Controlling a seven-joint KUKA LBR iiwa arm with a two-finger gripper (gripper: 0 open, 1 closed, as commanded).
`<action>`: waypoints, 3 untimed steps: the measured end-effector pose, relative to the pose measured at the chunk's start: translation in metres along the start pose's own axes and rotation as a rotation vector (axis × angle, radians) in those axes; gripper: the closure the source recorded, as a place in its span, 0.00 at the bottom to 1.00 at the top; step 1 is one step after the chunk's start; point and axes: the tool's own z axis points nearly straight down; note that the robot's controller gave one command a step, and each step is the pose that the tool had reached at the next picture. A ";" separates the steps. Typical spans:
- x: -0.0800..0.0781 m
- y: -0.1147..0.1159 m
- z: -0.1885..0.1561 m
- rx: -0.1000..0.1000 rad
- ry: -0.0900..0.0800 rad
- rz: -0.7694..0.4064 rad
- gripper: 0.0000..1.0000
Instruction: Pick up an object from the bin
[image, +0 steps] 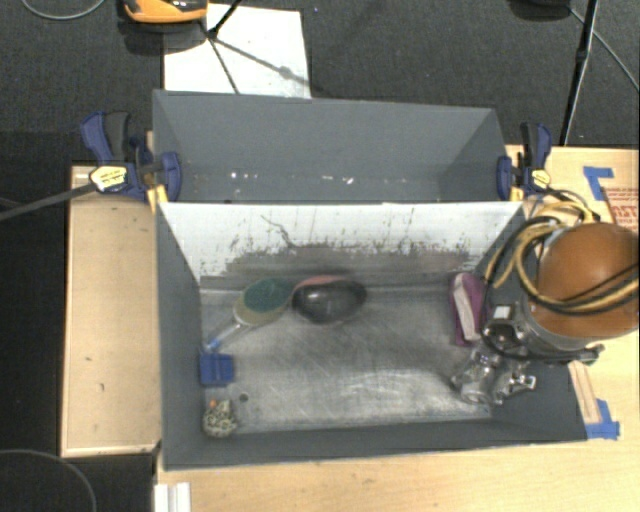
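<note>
A grey metal bin (330, 150) is seen from above. The arm's fingers (480, 385) sit low on the bin floor, just in front of a purple flat thing (465, 305) at the right wall, which is partly hidden by the arm. Whether the fingers are apart or together cannot be told. Well left of the purple thing lie a dark oval lump (330, 300), a teal round brush (265, 297), a blue block (215, 370) and a speckled bit (220, 420) too small to name.
</note>
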 end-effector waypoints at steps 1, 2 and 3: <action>-0.001 0.000 -0.018 0.001 0.000 0.003 1.00; -0.002 -0.001 -0.059 0.002 0.001 0.007 1.00; -0.003 -0.002 -0.074 0.002 0.000 0.015 1.00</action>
